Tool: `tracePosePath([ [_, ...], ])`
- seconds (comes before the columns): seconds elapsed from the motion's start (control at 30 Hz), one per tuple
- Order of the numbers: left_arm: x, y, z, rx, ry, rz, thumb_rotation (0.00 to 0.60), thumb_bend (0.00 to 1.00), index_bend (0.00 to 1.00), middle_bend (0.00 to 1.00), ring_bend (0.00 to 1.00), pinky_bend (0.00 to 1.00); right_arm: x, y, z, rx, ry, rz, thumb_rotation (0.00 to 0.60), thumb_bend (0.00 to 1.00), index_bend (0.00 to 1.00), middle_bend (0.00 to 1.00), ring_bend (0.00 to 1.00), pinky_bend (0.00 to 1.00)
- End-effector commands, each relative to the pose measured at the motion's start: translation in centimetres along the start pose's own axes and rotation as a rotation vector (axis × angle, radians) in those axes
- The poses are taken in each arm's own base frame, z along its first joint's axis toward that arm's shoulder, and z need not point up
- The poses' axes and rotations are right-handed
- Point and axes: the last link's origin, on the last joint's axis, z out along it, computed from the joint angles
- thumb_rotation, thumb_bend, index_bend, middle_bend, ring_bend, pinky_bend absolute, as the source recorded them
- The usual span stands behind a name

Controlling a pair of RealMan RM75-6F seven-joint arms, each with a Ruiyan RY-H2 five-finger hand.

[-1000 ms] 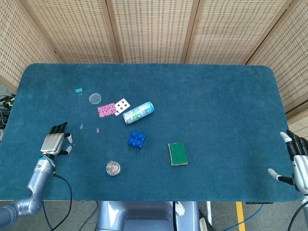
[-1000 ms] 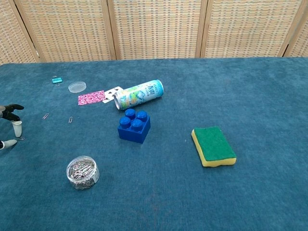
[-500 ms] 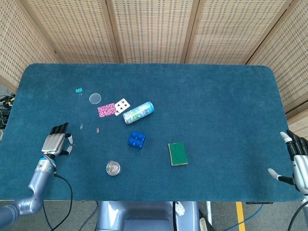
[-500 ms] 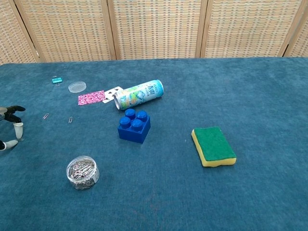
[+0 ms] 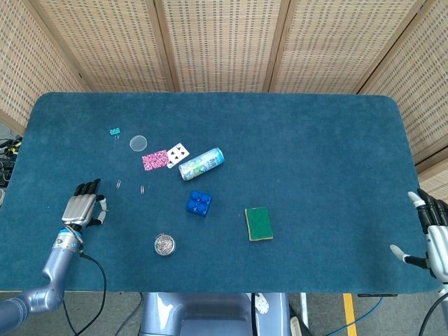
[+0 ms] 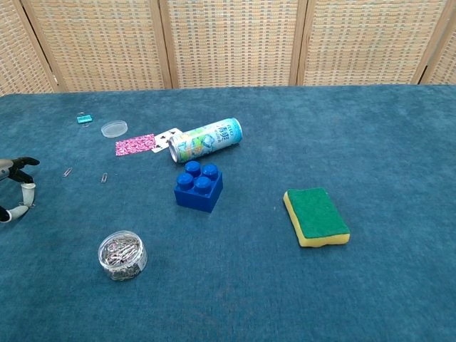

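From above, the left robot hand [image 5: 82, 208] hovers low over the near-left part of the blue tabletop [image 5: 315, 161], fingers stretched forward and slightly apart, pinching a paper clip between thumb and index finger. Over the last second it has slipped a little toward the near edge, so it is now slightly farther from the two loose paper clips [image 5: 119, 184] lying just ahead of it; it looks to be backing off rather than closing in. The right robot hand [image 5: 432, 234] hangs off the far right edge, fingers spread, empty and unmoved.

From the chest camera, only the left robot hand's fingertips [image 6: 27, 191] show at the left border, lower than before. The two loose paper clips [image 6: 68, 172] lie untouched beside them. The jar of clips [image 6: 122, 254], blue brick [image 6: 199, 187], can [image 6: 206, 140] and sponge [image 6: 316, 216] have not shifted.
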Motion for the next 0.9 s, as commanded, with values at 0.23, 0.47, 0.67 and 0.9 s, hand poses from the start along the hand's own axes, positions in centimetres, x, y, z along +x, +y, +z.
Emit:
tracePosePath([
  [0.23, 0.1, 0.0, -0.1, -0.004, 0.006, -0.004, 0.6, 0.45, 0.64, 0.0, 0.0, 0.0, 0.0, 0.0, 0.0, 0.0, 0.0, -0.001, 0.6, 0.0, 0.0, 0.0, 0.0, 0.0],
  [0.47, 1.1, 0.4, -0.5, -0.033, 0.043, -0.017, 0.6, 0.46, 0.66, 0.0, 0.0, 0.0, 0.1, 0.0, 0.0, -0.001, 0.003, 0.002, 0.6, 0.0, 0.0, 0.0, 0.0, 0.0],
  [0.67, 2.5, 1.5, -2.0, -0.115, 0.097, -0.013, 0.6, 0.46, 0.66, 0.0, 0.0, 0.0, 0.2, 0.0, -0.1, 0.0, 0.006, 0.004, 0.6, 0.0, 0.0, 0.0, 0.0, 0.0],
  [0.9, 3.1, 4.8, -5.4, -0.291, 0.111, 0.003, 0.6, 0.46, 0.66, 0.0, 0.0, 0.0, 0.2, 0.0, -0.1, 0.002, 0.007, 0.005, 0.6, 0.0, 0.0, 0.0, 0.0, 0.0],
])
